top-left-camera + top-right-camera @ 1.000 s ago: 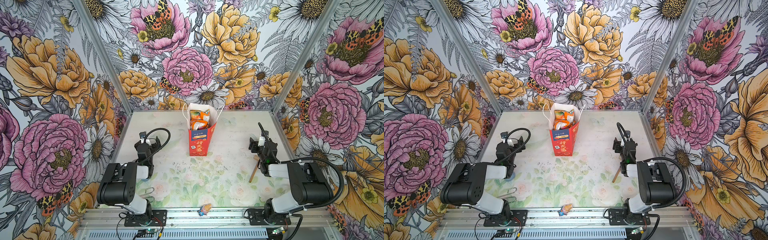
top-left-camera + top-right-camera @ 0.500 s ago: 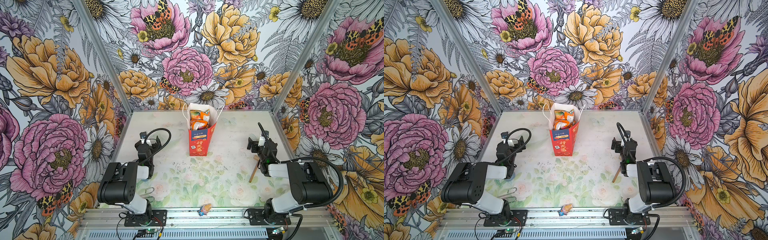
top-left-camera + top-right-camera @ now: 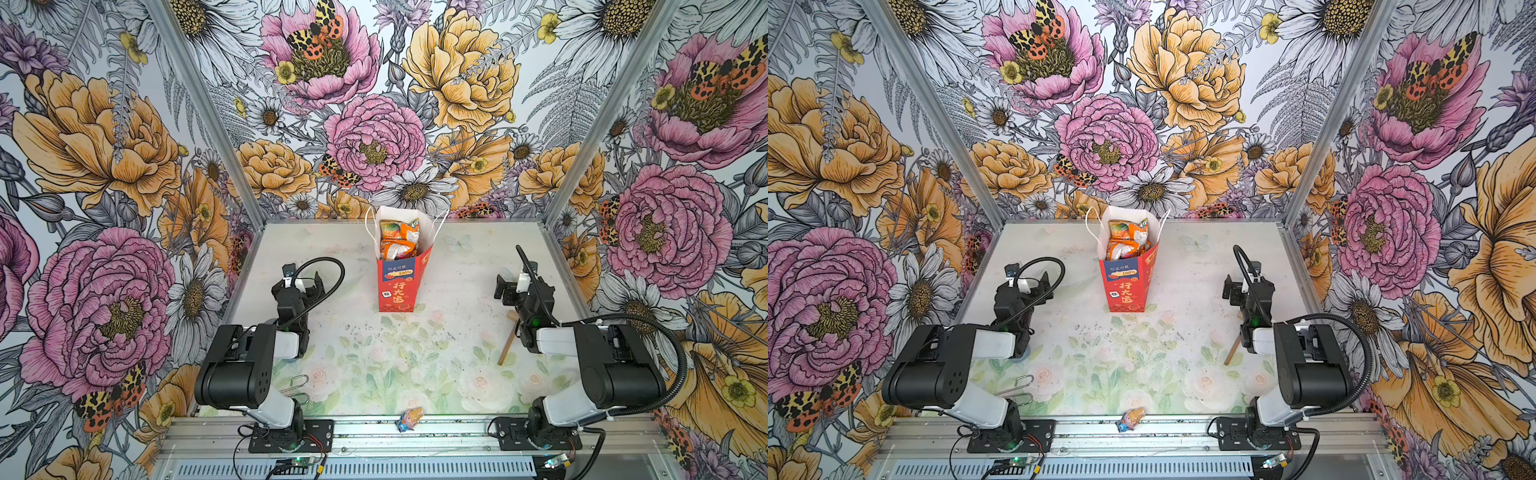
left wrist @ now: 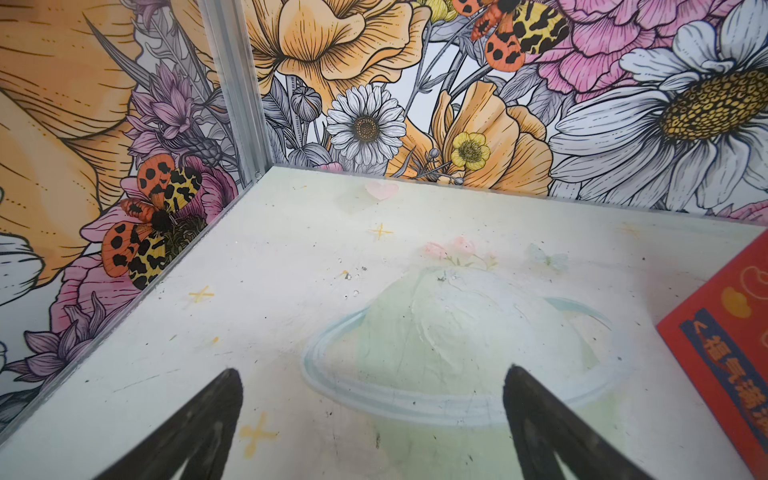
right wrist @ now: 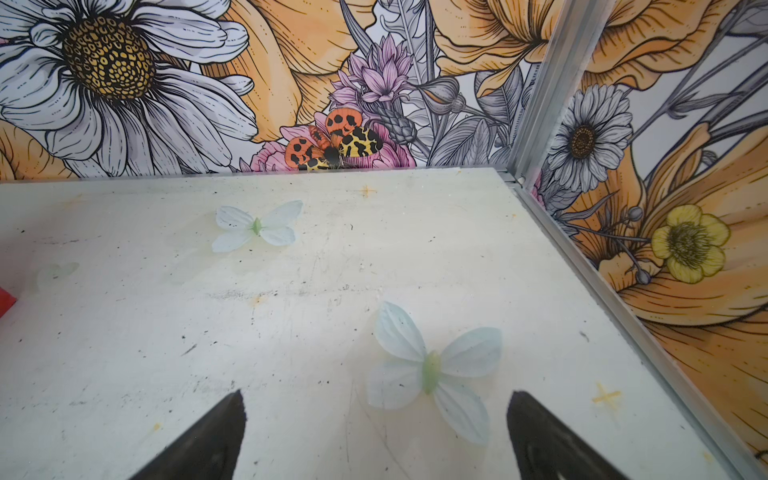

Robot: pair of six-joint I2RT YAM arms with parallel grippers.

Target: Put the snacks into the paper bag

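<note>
While standing upright at the rear centre of the table (image 3: 457, 266), the paper bag (image 3: 397, 291) is displaying "100%" and gold "行大运", and is containing the orange snacks (image 3: 399, 243). The left gripper (image 4: 372, 372) and right gripper (image 5: 374, 395) are hovering on either side of it, jaws wide, gripping nothing.

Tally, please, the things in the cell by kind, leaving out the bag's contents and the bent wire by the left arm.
paper bag: 1
wooden mallet: 1
wrapped candy: 1
grippers: 2, the left gripper and the right gripper, both open
Total: 5
</note>
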